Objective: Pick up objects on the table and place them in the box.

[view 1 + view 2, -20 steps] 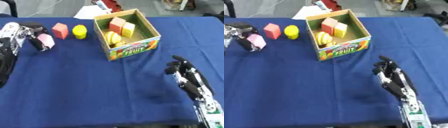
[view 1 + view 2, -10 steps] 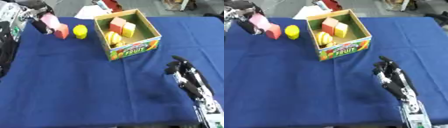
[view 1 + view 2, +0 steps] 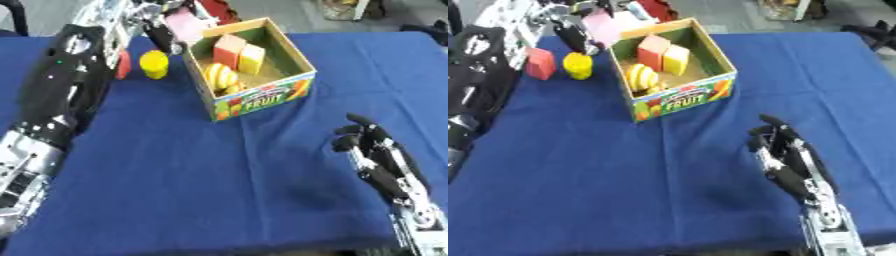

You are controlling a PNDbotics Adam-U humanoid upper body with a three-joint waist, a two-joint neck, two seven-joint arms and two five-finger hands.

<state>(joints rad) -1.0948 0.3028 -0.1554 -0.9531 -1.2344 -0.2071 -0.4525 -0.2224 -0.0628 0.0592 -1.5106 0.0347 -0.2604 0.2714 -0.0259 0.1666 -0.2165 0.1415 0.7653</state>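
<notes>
- The left hand (image 3: 579, 22) is gripping a pink block (image 3: 602, 25) by the box's (image 3: 682, 102) far-left corner.
- Three pieces are sitting inside; a yellow piece (image 3: 578, 65) and red block (image 3: 540, 63) are waiting.
- The right hand (image 3: 785, 155) is hovering relaxed, empty.

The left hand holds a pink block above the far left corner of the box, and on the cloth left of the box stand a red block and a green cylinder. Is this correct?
Not fully. The cylinder is yellow, not green, as the right eye view shows. The rest holds: the left hand holds the pink block by the far left corner of the box, and the red block stands left of it.
</notes>
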